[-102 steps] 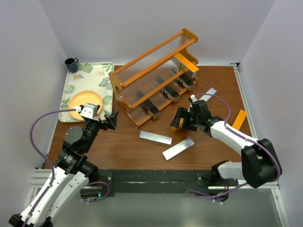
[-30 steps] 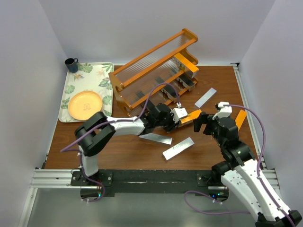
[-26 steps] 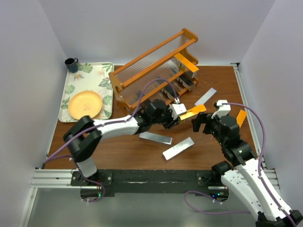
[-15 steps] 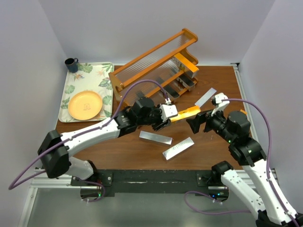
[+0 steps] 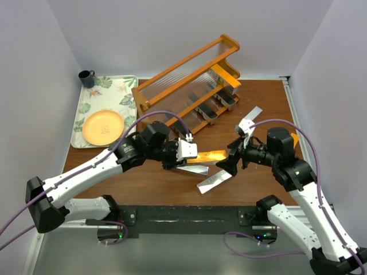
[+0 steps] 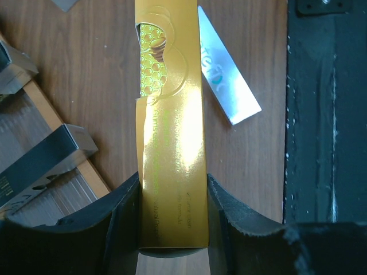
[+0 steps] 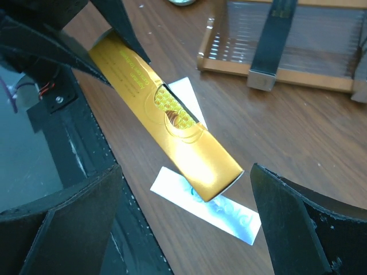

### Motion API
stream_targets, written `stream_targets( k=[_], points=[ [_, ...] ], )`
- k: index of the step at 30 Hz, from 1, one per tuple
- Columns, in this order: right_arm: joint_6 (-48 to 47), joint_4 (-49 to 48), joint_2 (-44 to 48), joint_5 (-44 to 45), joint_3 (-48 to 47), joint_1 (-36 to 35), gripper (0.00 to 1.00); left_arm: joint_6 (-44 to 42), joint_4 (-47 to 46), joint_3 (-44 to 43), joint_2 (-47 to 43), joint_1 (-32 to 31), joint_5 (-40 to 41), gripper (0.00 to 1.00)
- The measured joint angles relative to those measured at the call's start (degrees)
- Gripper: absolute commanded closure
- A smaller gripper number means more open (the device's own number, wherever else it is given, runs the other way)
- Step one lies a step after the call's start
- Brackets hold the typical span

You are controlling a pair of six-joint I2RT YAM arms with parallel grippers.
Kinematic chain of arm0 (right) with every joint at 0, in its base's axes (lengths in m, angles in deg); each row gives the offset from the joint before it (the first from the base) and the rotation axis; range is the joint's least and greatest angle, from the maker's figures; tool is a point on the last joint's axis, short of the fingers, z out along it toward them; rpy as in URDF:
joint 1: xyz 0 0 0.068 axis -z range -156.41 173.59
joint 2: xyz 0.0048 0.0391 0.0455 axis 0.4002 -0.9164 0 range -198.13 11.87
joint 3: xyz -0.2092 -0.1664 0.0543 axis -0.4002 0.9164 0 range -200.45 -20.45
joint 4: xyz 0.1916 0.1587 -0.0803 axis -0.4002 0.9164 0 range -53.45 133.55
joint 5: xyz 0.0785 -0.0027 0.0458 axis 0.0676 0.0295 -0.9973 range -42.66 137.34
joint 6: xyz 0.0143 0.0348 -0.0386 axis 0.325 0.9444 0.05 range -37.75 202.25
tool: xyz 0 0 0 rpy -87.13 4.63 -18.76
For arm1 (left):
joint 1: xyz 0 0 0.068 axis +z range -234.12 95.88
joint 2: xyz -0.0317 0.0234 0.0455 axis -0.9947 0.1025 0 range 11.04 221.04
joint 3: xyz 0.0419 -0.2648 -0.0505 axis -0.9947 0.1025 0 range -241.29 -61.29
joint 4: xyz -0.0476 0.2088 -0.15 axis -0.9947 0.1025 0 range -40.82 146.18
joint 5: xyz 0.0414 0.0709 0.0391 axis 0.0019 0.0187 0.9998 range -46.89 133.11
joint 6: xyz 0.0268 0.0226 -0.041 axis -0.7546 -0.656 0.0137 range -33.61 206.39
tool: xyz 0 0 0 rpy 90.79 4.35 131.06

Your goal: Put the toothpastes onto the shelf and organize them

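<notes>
on the brown worktop [image 5: 269, 109] we see the orange shelf [image 5: 230, 47] at the far middle. our left end effector [image 5: 189, 156] clamps one end of a gold toothpaste [image 5: 209, 156], held out over the worktop's near centre. our right end effector [image 5: 233, 156] gapes wide just beside its free end. dark toothpastes [image 5: 206, 112] sit on the shelf's lower tiers, and silver toothpastes [image 5: 215, 180] lie flat below.

Gold carton [image 6: 171, 132] clamped in end effector [image 6: 174, 200]; silver carton [image 6: 229, 80] flat on table [image 6: 86, 69] beside.
</notes>
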Motion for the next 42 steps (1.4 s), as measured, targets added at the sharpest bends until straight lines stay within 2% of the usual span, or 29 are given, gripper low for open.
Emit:
stream_targets(
  k=[10,18,24,29,30,35,36,40,42],
  points=[
    [-4.7,0.1,-3.0,-5.3,0.9,-5.2,0.02,-5.4,4.7,0.0,-2.9,2.3,-8.3,0.81],
    [-8.0,2.2,-10.0,-3.5,0.9,-12.1,0.09,-7.8,6.1,0.0,-2.8,4.6,-13.0,0.81],
    [-9.2,3.2,-12.2,-0.2,0.9,-16.2,0.21,-9.0,6.5,0.0,-2.8,5.8,-15.2,0.81],
    [-9.6,3.3,-12.6,2.2,0.9,-17.8,0.36,-9.9,6.6,0.0,-2.5,6.3,-16.9,0.79],
    [-9.6,3.3,-12.8,2.5,0.9,-18.0,0.43,-10.0,6.6,0.0,-2.4,6.3,-17.2,0.78],
    [-10.3,3.2,-12.9,4.0,0.9,-18.4,0.55,-10.3,6.8,0.0,-2.1,6.6,-17.8,0.73],
    [-10.4,3.2,-12.8,4.1,0.9,-18.5,0.62,-10.3,6.9,0.0,-2.1,6.8,-17.9,0.72],
    [-10.4,3.1,-12.0,4.8,0.9,-18.7,0.69,-10.2,6.7,0.0,-2.2,6.8,-18.1,0.66],
    [-10.4,3.0,-11.4,5.1,0.9,-18.7,0.75,-10.0,6.3,0.0,-2.3,6.8,-18.1,0.58]
  ],
)
